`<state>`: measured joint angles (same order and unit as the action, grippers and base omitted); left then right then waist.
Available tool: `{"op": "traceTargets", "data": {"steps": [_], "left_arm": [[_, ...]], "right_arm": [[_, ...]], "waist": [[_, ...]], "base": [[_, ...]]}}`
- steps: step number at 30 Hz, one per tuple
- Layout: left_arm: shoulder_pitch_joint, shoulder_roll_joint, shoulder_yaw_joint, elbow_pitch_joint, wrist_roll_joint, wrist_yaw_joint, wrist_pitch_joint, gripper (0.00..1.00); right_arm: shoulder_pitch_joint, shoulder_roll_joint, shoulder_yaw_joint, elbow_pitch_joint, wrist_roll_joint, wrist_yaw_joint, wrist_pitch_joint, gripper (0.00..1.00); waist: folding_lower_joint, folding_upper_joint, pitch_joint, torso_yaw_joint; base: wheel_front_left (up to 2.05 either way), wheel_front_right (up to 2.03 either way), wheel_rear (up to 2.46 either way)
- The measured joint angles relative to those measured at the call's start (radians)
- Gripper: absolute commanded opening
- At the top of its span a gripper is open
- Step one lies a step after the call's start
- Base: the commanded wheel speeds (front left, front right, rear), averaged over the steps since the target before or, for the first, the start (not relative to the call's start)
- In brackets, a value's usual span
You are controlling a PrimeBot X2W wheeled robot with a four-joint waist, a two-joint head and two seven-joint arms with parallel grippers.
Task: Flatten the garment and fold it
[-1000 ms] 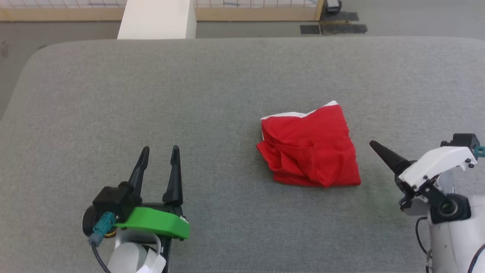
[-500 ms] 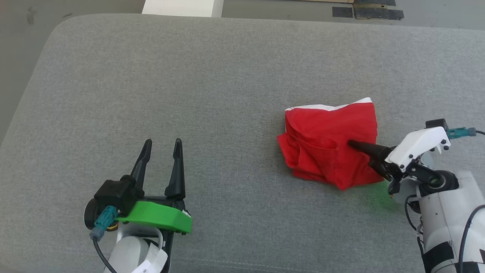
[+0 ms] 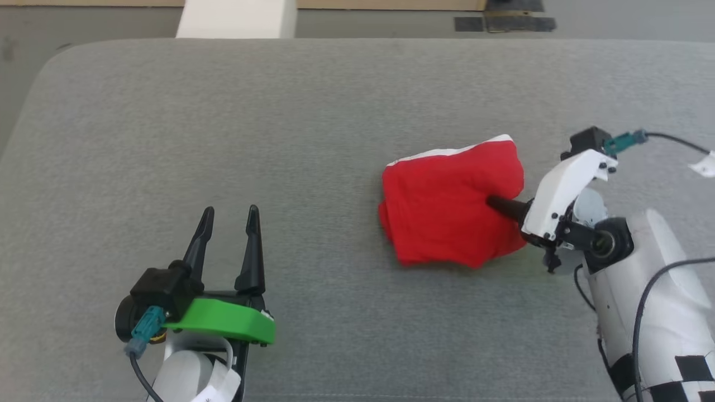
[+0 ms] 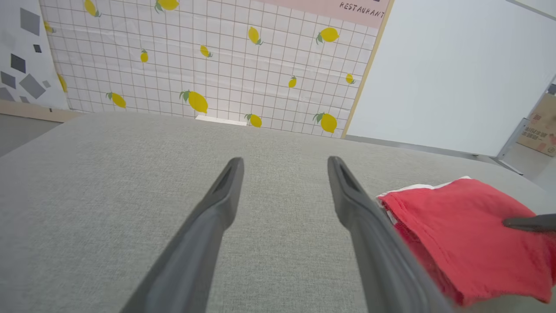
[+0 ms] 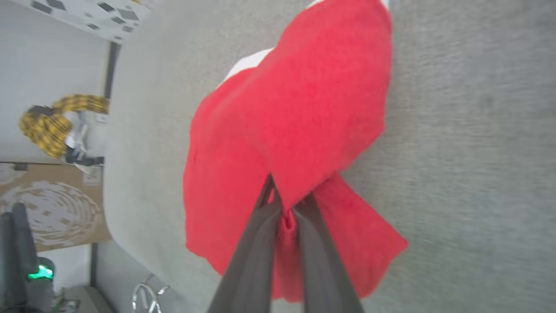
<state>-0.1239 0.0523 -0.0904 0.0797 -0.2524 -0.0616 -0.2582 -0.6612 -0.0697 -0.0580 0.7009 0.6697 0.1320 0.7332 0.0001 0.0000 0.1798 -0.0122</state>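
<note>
Holding left end effector (image 3: 230,212) spread wide and empty, well left of garment (image 3: 447,206). Logging garment lying bunched on grey worktop (image 3: 279,111), white trim along its far edge, no clear long axis. Finding right end effector (image 3: 497,205) clamped tight on a red fold at garment's right edge, pointing leftward into it. Judging right arm far nearer. Seeing pinched fold in right wrist view; losing fingertips under cloth in head view.

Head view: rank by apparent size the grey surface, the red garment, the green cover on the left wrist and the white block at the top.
1. grey surface
2. garment
3. green cover and white block look about alike; the block is farther off and cut by the frame, so unranked.
</note>
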Motion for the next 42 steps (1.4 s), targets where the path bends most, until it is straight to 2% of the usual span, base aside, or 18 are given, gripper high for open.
{"op": "traceTargets", "data": {"steps": [11, 19, 26, 31, 34, 37, 38, 40, 42], "left_arm": [[-0.032, 0.004, 0.012, -0.045, 0.061, -0.027, 0.000, 1.00], [-0.078, 0.035, 0.011, -0.076, 0.095, -0.044, 0.000, 1.00], [-0.120, 0.090, 0.001, -0.110, 0.103, -0.052, 0.011, 1.00], [-0.147, 0.111, -0.004, -0.143, 0.103, -0.053, 0.028, 1.00], [-0.147, 0.116, 0.000, -0.152, 0.103, -0.052, 0.029, 1.00], [-0.146, 0.119, 0.005, -0.151, 0.102, -0.051, 0.029, 1.00], [-0.144, 0.117, 0.005, -0.150, 0.098, -0.050, 0.028, 1.00], [-0.144, 0.110, 0.005, -0.137, 0.089, -0.050, 0.026, 1.00], [-0.143, 0.100, 0.002, -0.116, 0.081, -0.050, 0.018, 1.00]], "right_arm": [[-0.088, -0.138, 0.195, -0.079, -0.296, 0.000, -0.070, 0.00], [-0.162, -0.254, 0.266, -0.048, -0.446, 0.000, -0.156, 0.00], [-0.233, -0.288, 0.202, 0.045, -0.598, 0.000, -0.301, 0.00], [-0.283, -0.319, 0.112, 0.105, -0.743, 0.000, -0.403, 0.00], [-0.298, -0.315, 0.055, 0.124, -0.828, 0.000, -0.439, 0.00], [-0.300, -0.277, -0.042, 0.142, -0.901, 0.000, -0.479, 0.00], [-0.300, -0.266, -0.065, 0.146, -0.922, 0.001, -0.489, 0.25], [-0.298, -0.251, -0.115, 0.150, -0.941, 0.001, -0.506, 1.00], [-0.285, -0.248, -0.144, 0.150, -0.965, 0.001, -0.533, 1.00]], "waist": [[0.0000, 0.0000, 0.041, -0.167], [0.0000, 0.0000, 0.123, -0.281], [0.0001, 0.0000, 0.236, -0.336], [0.0001, 0.0001, 0.314, -0.353], [0.0002, 0.0000, 0.349, -0.355], [0.0002, 0.0001, 0.371, -0.349], [0.0002, 0.0000, 0.369, -0.347], [0.0001, 0.0000, 0.360, -0.344], [0.0001, 0.0000, 0.345, -0.341]], "base": [[0.00, 0.00, 0.00], [0.00, 0.00, 0.00], [0.00, 0.00, 0.00], [0.00, 0.00, 0.00], [0.00, 0.00, 0.00], [0.00, 0.00, 0.00], [0.00, 0.00, 0.00], [0.00, 0.00, 0.00], [0.00, 0.00, 0.00]]}}
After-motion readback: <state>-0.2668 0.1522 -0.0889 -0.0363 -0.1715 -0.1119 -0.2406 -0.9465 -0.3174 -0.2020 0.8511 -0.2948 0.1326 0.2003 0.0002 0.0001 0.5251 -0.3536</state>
